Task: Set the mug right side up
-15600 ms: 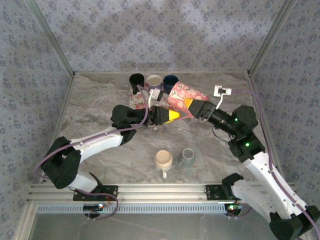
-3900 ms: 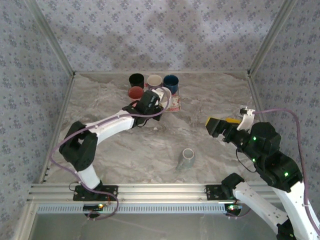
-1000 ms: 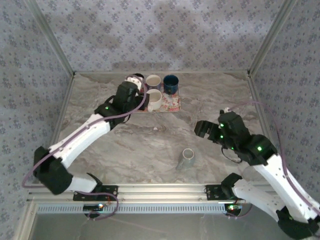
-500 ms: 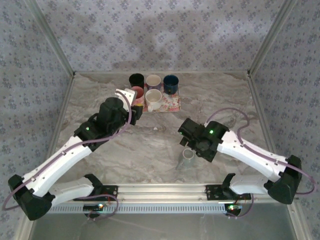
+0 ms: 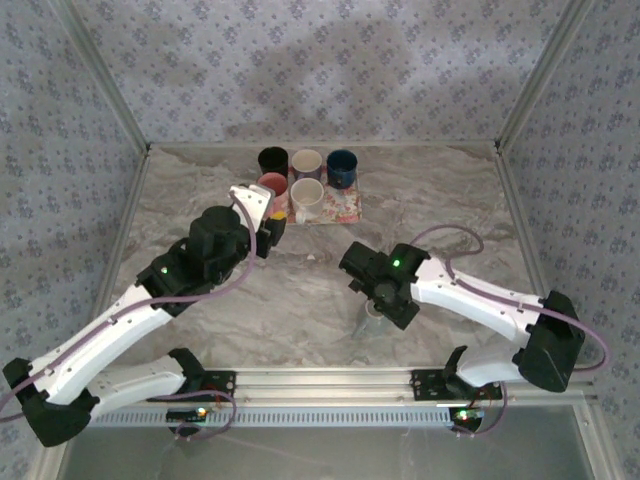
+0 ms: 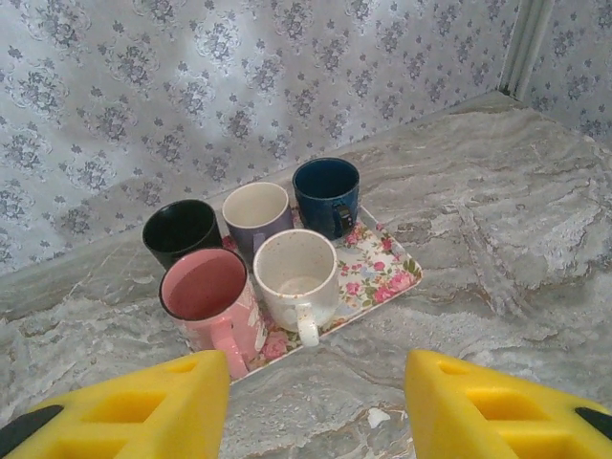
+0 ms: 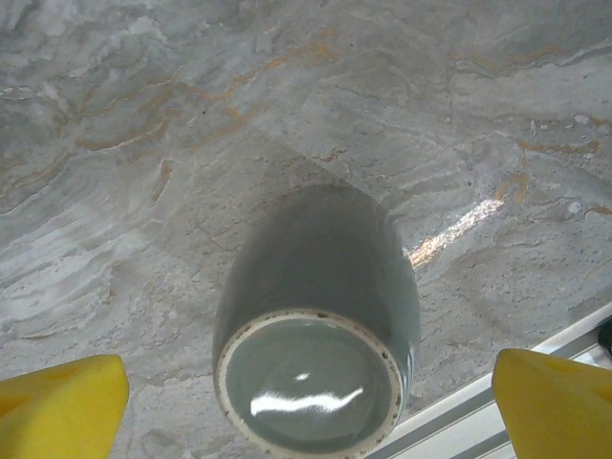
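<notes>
Well, my right claw (image 7: pixel 306 397) hangs directly over the grey mug (image 7: pixel 320 277), spread as wide as it goes, one yellow finger (image 7: pixel 59 397) on each side and neither touching it. The mug stands mouth down on the marble table (image 7: pixel 143 115), near the front rail, with its glazed foot ring facing up at my wrist camera. I cannot make out its handle from this angle; it may be tucked underneath, on the far side.

My left claw (image 6: pixel 316 416) is spread too, with nothing between its fingers, and it hovers just in front of the floral tray (image 6: pixel 387 277) at the back of the table. Five mugs sit upright on that tray: a black mug (image 6: pixel 182 229), a lavender mug (image 6: pixel 256 210) and a blue mug (image 6: pixel 327 191) behind, a pink mug (image 6: pixel 206 292) and a speckled cream mug (image 6: pixel 296 277) in front.
</notes>
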{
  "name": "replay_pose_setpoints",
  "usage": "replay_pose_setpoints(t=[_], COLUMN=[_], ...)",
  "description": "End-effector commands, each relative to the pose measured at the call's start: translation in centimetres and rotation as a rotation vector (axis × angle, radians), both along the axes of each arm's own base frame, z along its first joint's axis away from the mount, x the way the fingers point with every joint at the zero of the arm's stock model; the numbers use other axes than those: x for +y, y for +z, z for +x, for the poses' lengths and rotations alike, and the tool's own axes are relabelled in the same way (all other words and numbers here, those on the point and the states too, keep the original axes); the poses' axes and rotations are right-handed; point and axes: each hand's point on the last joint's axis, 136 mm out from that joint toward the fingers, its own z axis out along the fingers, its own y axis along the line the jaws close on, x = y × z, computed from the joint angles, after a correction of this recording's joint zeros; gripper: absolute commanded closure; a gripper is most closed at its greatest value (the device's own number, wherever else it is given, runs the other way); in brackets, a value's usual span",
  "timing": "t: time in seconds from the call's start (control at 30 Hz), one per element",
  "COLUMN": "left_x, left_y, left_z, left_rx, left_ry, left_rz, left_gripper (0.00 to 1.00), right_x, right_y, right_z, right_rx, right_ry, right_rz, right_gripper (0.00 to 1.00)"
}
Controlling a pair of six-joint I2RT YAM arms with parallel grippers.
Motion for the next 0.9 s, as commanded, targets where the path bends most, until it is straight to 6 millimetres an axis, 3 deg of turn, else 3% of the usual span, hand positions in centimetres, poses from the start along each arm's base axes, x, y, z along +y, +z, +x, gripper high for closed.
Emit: replay_pose_setpoints(t=[0.0,0.13,0.3,0.87], left_x=[0.2,0.2,0.0,0.0], left_y=[0.5,0.4,0.2,0.6], left_z=[-0.1,-0.1,-0.1,-0.2], left_rx=[-0.027,-0.025,-0.017,-0.008], left_ry=[0.005,0.006,0.0,0.001], left_rz=[-0.001,0.002,0.0,-0.031], left_gripper=[0.49,0.48,0.48,0.48], right_x=[-0.3,0.3,1.1,0.5], right_y=[-1.6,-3.0,-3.8,-6.2], right_z=[-0.5,-1.0,-0.3,-0.5], right_rx=[0.03,0.066,0.041,0.095], right_ry=[-0.048,-0.043,0.001,0.018], right_rz=[-0.018,0.003,0.039,0.027], right_gripper=[0.0,0.0,0.04,0.16])
